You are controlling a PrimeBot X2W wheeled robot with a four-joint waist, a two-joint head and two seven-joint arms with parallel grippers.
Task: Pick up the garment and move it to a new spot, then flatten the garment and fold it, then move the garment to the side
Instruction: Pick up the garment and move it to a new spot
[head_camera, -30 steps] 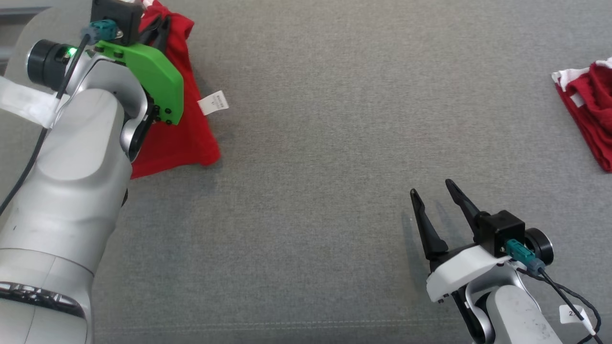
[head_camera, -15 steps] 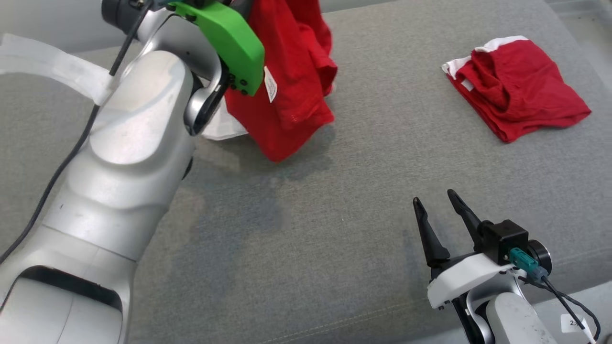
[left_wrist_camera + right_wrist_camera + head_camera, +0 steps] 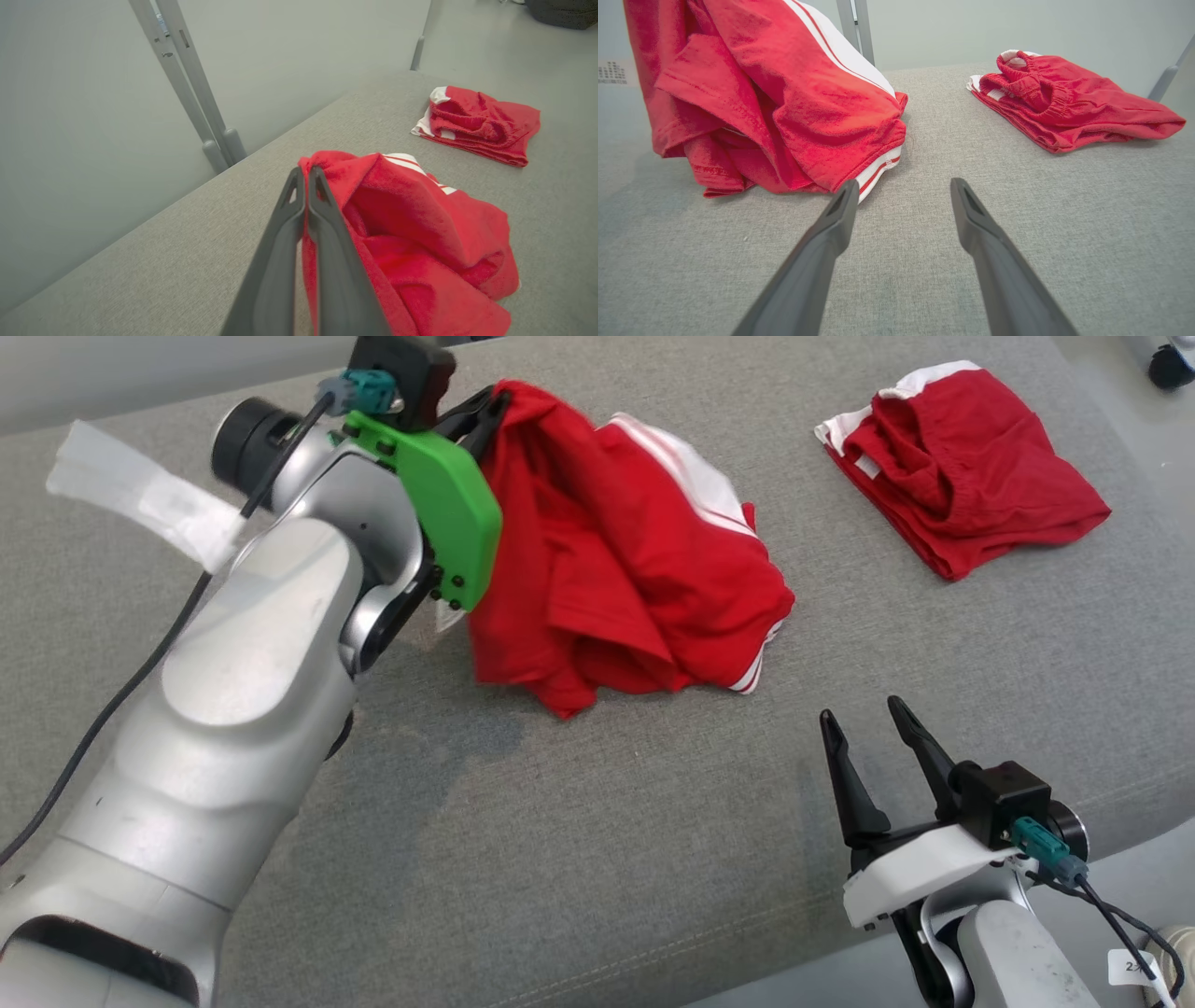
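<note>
Because the left end effector [image 3: 493,407] pinches the red garment [image 3: 616,588] by one edge, it drapes bunched onto the grey surface [image 3: 653,821]; the right end effector [image 3: 864,723] hovers wide, empty, nearby.

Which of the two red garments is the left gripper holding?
The crumpled red garment with white stripes, pinched at its top edge by the left gripper; the folded red garment lies apart, untouched.
</note>
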